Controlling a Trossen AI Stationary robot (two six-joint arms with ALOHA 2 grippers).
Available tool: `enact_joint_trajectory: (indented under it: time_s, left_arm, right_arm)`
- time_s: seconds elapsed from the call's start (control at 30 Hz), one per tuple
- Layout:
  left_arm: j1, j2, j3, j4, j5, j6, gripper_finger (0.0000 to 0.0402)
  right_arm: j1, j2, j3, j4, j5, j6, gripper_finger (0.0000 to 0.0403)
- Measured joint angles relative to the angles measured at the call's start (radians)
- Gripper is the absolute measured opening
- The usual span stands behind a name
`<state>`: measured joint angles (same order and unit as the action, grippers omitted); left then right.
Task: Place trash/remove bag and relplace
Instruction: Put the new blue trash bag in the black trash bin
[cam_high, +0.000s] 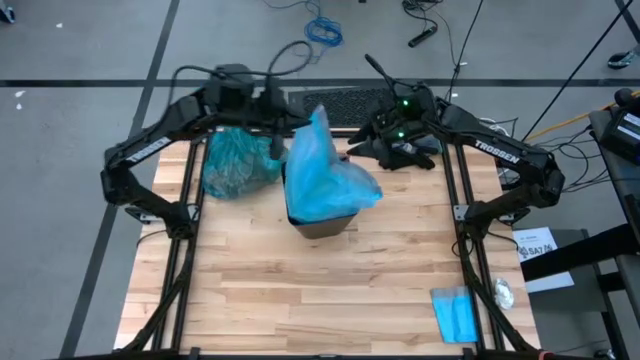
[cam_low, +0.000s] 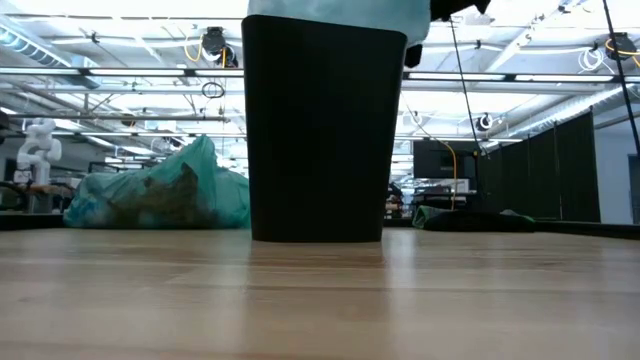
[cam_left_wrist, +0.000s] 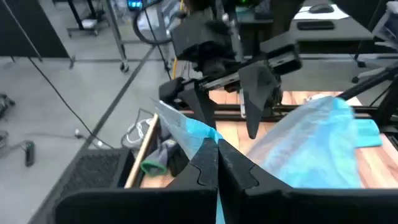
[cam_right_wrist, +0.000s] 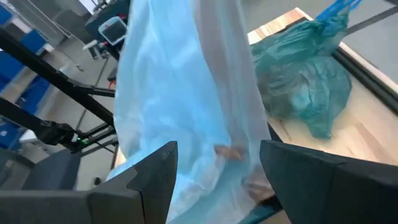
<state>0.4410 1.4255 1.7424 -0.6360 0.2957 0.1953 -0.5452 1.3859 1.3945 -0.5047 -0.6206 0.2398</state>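
Observation:
A black bin (cam_high: 322, 224) stands mid-table with a sky-blue plastic bag (cam_high: 325, 175) draped over its top. My left gripper (cam_left_wrist: 216, 149) is above the bin's far left side, shut on that bag's raised top. My right gripper (cam_right_wrist: 217, 168) is at the bin's far right side, open. The sky-blue bag (cam_right_wrist: 186, 93) hangs right in front of its fingers, and I cannot tell if they touch it. The teal-green bag (cam_high: 238, 165) lies knotted and full on its side at the far left, with brownish trash (cam_low: 170, 195) showing through it. My left gripper pinches a pulled-up edge of the sky-blue bag (cam_left_wrist: 189, 127) between its two shut fingers. The fingers come from the table's far left, pointing slightly down. The plastic rises to a peak (cam_high: 319, 115) at the fingers, and the rest drapes down over the bin.
A folded pale blue plastic sheet (cam_high: 455, 312) lies at the near right corner, with a small crumpled scrap (cam_high: 503, 292) beside it. A dark grid mat (cam_high: 340, 100) lies at the far edge, behind the bin. Bare wood stretches from the bin to the near edge.

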Motion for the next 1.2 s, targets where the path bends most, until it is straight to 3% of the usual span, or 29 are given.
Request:
enact_joint_trajectory:
  time_s: [0.3,0.63,0.8,0.93,1.03,1.2]
  left_arm:
    - [0.02,-0.108,0.0,0.031,0.056,0.04,0.0001]
    - [0.02,-0.13,0.0,0.05,0.106,0.049,0.0]
    - [0.02,-0.126,0.0,0.047,0.109,0.049,0.0]
    - [0.022,-0.126,0.0,0.046,0.111,0.047,0.0]
    - [0.022,-0.126,0.0,0.047,0.111,0.047,0.0]
    - [0.022,-0.126,0.0,0.049,0.111,0.047,0.0]
  right_arm:
    - [0.004,-0.011,0.0,0.04,0.044,-0.016,0.0222]
    - [-0.033,0.027,0.0,0.117,0.04,-0.014,0.0221]
    - [-0.035,0.084,0.0,0.179,-0.064,0.027,0.0221]
    - [-0.015,0.11,-0.001,0.178,-0.067,0.032,0.0216]
    - [-0.016,0.114,-0.001,0.18,-0.065,0.037,0.0173]
    - [-0.018,0.097,-0.001,0.188,-0.062,0.026,0.0022]
